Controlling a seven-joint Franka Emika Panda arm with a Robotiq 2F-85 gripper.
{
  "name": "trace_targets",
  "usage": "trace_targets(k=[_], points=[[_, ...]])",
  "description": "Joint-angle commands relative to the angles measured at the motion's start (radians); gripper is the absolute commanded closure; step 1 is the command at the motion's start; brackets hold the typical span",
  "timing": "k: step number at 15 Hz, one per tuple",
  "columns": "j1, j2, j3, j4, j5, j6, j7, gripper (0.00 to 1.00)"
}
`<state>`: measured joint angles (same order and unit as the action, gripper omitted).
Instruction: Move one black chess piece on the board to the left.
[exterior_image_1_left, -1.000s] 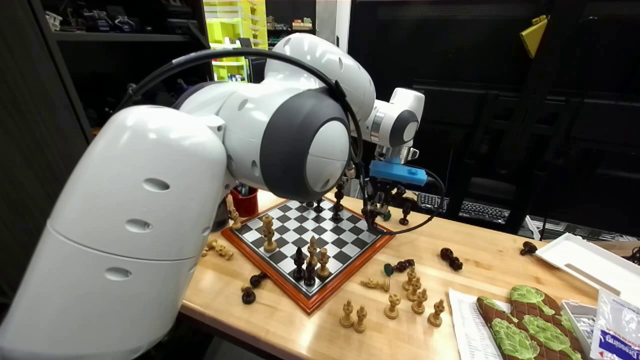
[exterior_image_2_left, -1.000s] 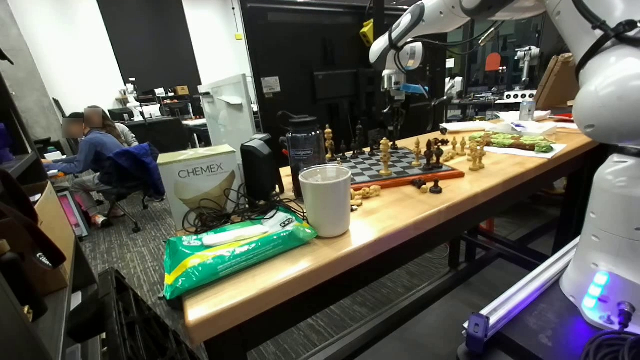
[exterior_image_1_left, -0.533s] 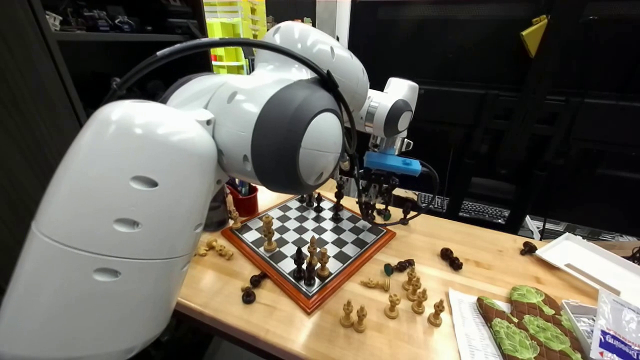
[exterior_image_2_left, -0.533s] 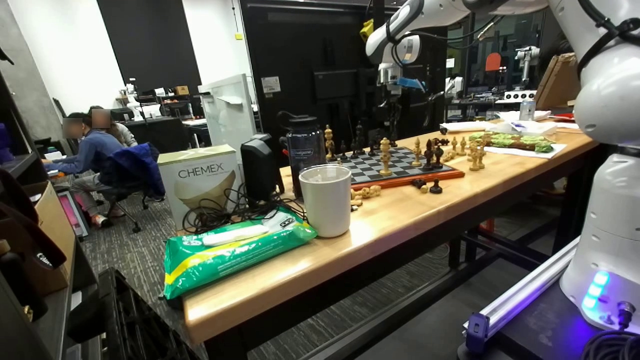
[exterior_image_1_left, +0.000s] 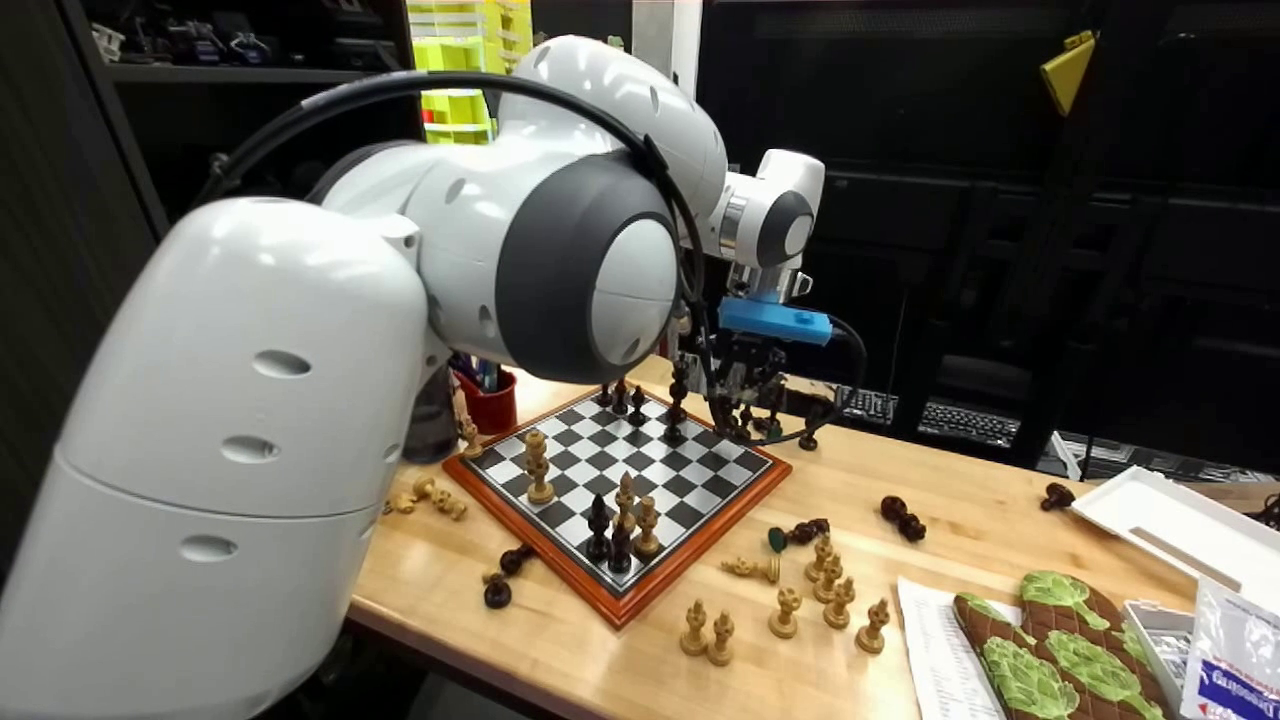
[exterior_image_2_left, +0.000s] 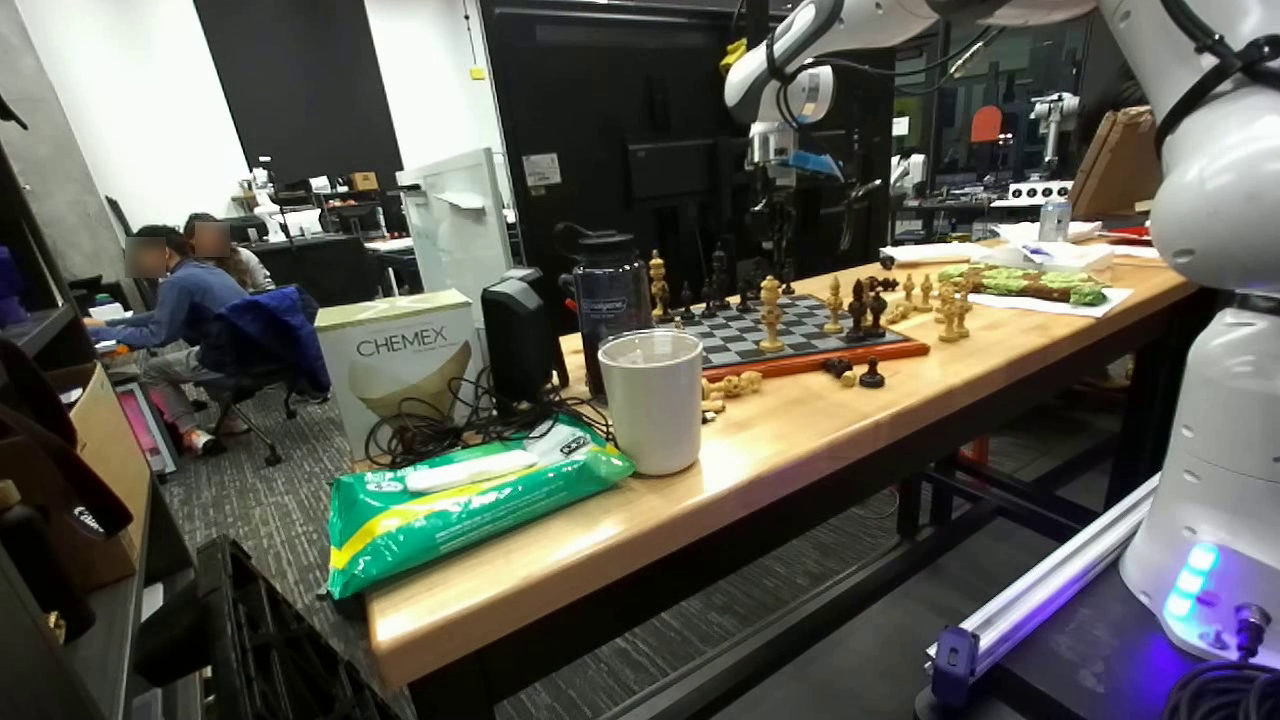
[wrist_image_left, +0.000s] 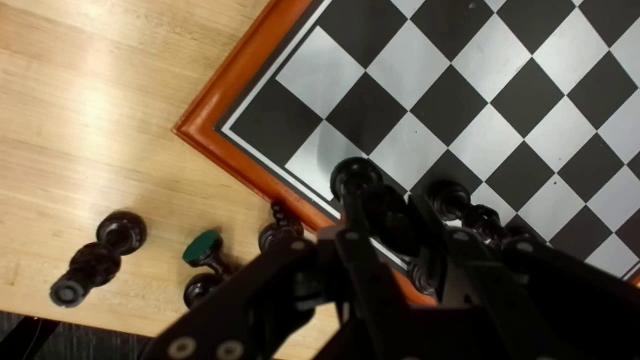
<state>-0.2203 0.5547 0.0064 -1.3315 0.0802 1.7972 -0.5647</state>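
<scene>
Wrist view: gripper (wrist_image_left: 386, 202) set narrow on 1 black chess piece (wrist_image_left: 356, 177)

I note the wooden table (exterior_image_1_left: 640, 680) in both exterior views, with the white arm (exterior_image_1_left: 290, 300) reaching over it. The board (exterior_image_1_left: 650, 465), checked black and white with a reddish-brown border, lies flat on the table. Gripper fingers sit close together, 1 on each side of the piece, which appears held between them. The piece is over the squares near the border, toward 1 corner. Whether its base touches the board, I cannot tell.

Board border (wrist_image_left: 235, 75) glossy wood; tabletop (exterior_image_1_left: 960, 500) smooth wood; green packet (exterior_image_2_left: 470, 510) shiny plastic.
</scene>
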Motion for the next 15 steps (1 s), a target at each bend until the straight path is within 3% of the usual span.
trace_targets(k=[1,15], points=[[0.003,-0.021,0.009,-0.010,-0.004,-0.020,-0.025,0.93],[0.023,-0.002,0.019,-0.013,-0.010,-0.024,-0.058,0.93]])
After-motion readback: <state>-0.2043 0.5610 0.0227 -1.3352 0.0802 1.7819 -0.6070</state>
